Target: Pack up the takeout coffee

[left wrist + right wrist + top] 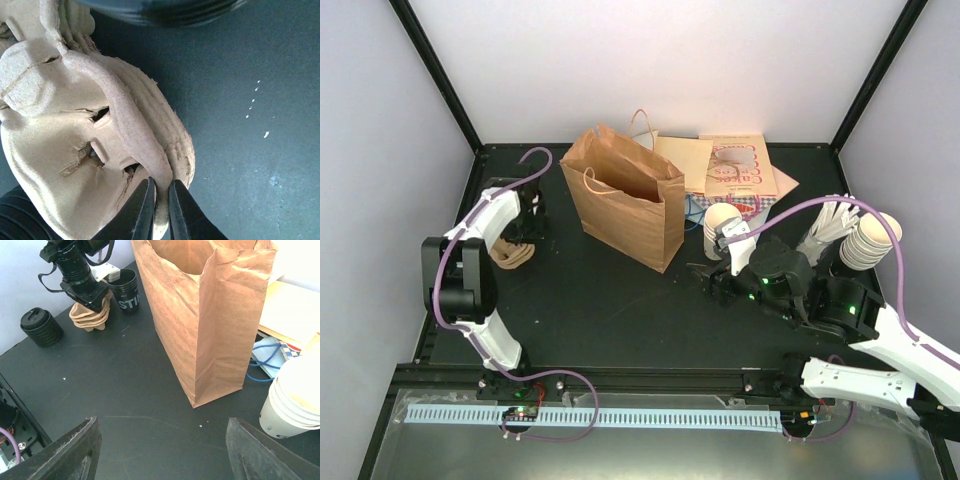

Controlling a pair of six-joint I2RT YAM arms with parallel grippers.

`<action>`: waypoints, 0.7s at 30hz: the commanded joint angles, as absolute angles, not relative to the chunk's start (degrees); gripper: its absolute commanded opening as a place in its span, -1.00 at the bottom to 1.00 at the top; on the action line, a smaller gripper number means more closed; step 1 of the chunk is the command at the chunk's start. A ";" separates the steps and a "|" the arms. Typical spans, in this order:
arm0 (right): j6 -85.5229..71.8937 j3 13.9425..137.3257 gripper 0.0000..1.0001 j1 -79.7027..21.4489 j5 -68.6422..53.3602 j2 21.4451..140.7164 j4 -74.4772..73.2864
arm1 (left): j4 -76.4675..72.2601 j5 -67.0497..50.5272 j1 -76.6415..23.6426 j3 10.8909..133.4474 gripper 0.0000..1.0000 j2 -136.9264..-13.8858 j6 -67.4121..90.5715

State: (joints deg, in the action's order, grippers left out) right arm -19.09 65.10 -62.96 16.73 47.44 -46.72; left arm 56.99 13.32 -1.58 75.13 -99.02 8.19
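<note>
The takeout coffee cannot be told apart as a lone cup in these views. The cream-white tapered paper cups (pixel 720 222) that do show stand upright, lidless and nested in a stack, just right of the brown paper bag (pixel 625 205).

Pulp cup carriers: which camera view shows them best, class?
Left wrist: the pulp cup carriers fill the frame's left half, edge pinched. Top external half hides them behind the left arm; right wrist shows them small.
</note>
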 commanded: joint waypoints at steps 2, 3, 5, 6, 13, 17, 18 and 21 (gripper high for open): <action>-19.86 65.30 0.42 -62.84 17.04 46.49 -47.03 | 56.47 16.22 -1.78 74.86 -0.76 -99.94 8.82; -19.87 65.30 0.42 -62.78 17.05 46.49 -46.96 | 56.62 16.99 -1.98 74.88 -0.73 -100.23 8.94; -19.91 65.39 0.42 -62.84 17.04 46.49 -46.93 | 56.83 18.51 -2.56 74.87 -0.68 -100.94 8.95; -19.95 65.43 0.42 -62.84 17.04 46.53 -46.93 | 57.16 19.34 -2.67 74.95 -0.66 -101.43 9.15; -20.04 65.65 0.42 -62.84 16.82 46.17 -47.17 | 58.22 21.16 -3.11 75.10 -0.51 -103.44 9.42; -20.12 65.61 0.42 -62.82 16.71 45.84 -47.28 | 58.36 21.01 -3.10 75.50 -0.43 -104.16 9.14; -20.18 65.65 0.42 -62.79 16.63 45.81 -47.29 | 58.62 20.86 -3.11 75.75 -0.46 -104.46 9.04; -20.30 65.65 0.42 -62.84 16.44 45.70 -47.26 | 59.47 20.73 -3.25 76.28 -0.78 -104.79 8.94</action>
State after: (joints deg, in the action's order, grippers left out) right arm -19.68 65.10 -62.96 16.64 46.48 -46.78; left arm 57.30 19.44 -3.14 74.74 -103.31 9.17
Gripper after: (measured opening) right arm 0.710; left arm 0.196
